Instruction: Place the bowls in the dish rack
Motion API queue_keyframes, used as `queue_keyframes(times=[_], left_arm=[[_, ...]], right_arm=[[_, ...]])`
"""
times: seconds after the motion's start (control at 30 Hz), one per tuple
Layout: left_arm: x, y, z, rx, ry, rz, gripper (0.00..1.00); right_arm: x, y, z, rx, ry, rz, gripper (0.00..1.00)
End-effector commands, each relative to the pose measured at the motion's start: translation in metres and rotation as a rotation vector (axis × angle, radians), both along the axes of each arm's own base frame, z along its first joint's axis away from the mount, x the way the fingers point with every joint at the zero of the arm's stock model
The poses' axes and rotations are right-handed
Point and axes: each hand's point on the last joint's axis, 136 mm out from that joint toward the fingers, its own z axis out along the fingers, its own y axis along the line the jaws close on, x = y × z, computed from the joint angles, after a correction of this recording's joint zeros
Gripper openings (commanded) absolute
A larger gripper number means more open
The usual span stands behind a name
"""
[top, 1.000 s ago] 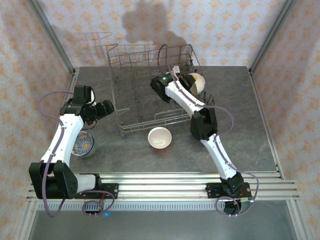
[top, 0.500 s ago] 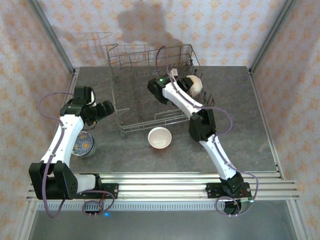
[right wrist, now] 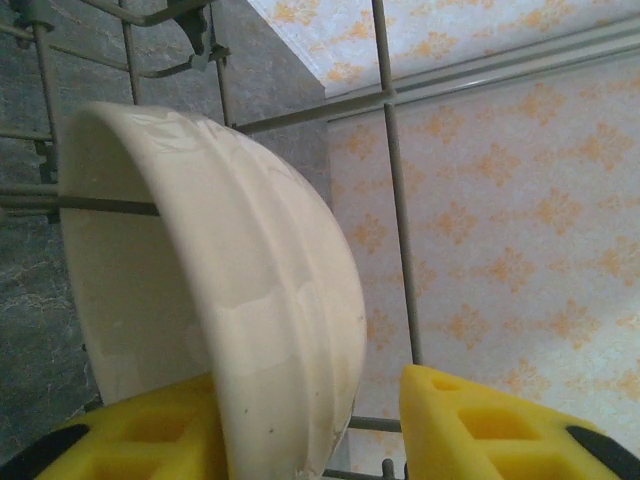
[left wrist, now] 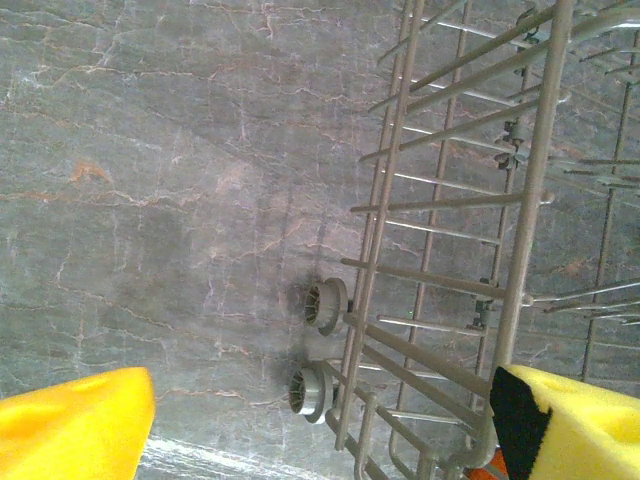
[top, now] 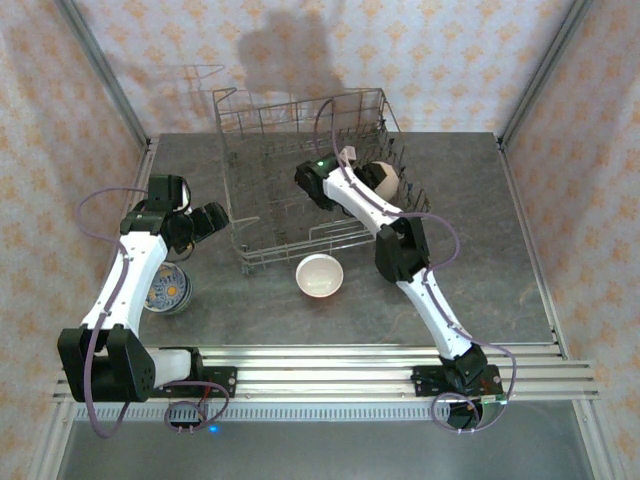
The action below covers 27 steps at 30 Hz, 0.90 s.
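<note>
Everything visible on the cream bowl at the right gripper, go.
Plain cream glazed ceramic bowl, round, unpatterned, looks intact. It stands on edge in the grey wire dish rack, by its right side, a wire crossing its mouth. The right gripper straddles its wall, jaws open, the outer pad clear of it.

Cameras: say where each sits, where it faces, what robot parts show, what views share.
Top external: above, behind the bases, looking down on grey marbled table, grey wire dish rack, both arms, left gripper, right gripper.
Left wrist: on the left arm, facing down at table and rack side; yellow pads at bottom corners.
Right wrist: on the right arm, facing a cream ceramic bowl on edge in the rack, between yellow pads.
Shared: rack in all three; cream bowl in top and right wrist.
</note>
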Motion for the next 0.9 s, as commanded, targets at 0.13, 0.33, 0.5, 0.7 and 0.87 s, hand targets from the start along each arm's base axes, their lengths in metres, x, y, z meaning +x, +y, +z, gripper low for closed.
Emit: queue_keyframes(times=[0.13, 0.33, 0.5, 0.7, 0.87], left_arm=[[0.001, -0.002, 0.008, -0.001, -0.031, 0.009, 0.88], [0.003, -0.008, 0.006, 0.016, -0.019, -0.01, 0.88], [0.007, -0.011, 0.018, 0.045, -0.033, -0.029, 0.88], [0.009, -0.015, 0.029, 0.077, -0.037, -0.049, 0.88], [0.008, -0.017, 0.032, 0.093, -0.042, -0.047, 0.88]], right_arm=[[-0.003, -0.016, -0.02, 0.18, 0.096, -0.066, 0.65], [-0.008, 0.0, -0.01, 0.387, 0.119, -0.015, 0.96], [-0.013, 0.008, 0.0, 0.49, 0.141, 0.024, 1.0], [-0.021, 0.016, 0.007, 0.571, 0.178, 0.072, 1.0], [-0.028, 0.022, 0.014, 0.63, 0.19, 0.122, 1.0]])
